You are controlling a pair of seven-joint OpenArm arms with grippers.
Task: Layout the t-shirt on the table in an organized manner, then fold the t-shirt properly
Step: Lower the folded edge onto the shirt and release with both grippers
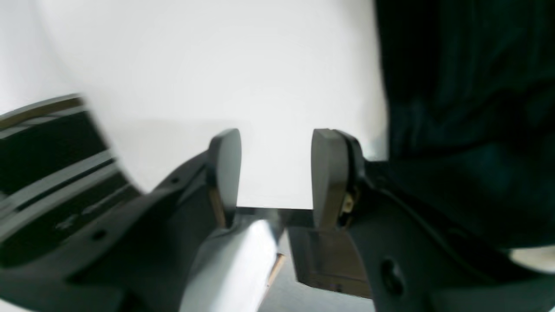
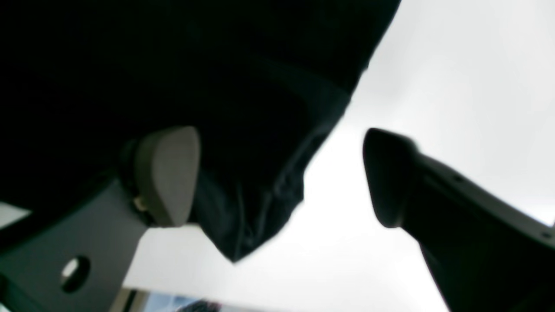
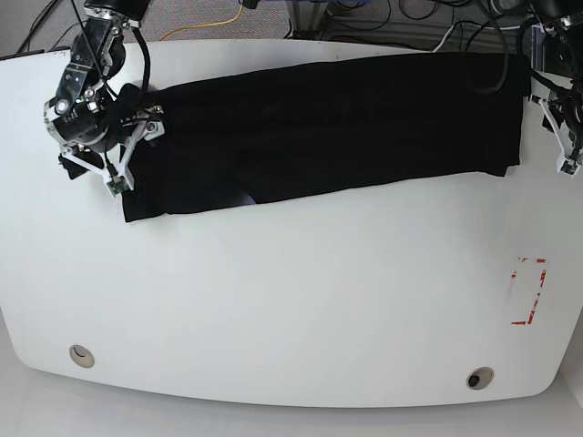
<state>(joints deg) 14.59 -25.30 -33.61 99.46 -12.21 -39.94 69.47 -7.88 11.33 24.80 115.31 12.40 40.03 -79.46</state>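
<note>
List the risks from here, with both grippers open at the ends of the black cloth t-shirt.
1. In the right wrist view the right gripper is open with a corner of the black cloth t-shirt between its fingers; closing on so little cloth could let it slip.
2. The left gripper has only the white smooth tabletop between its fingers, with cloth beside it; it may close on nothing.
3. The shirt's far edge lies near the table's far edge and could slide off.
</note>
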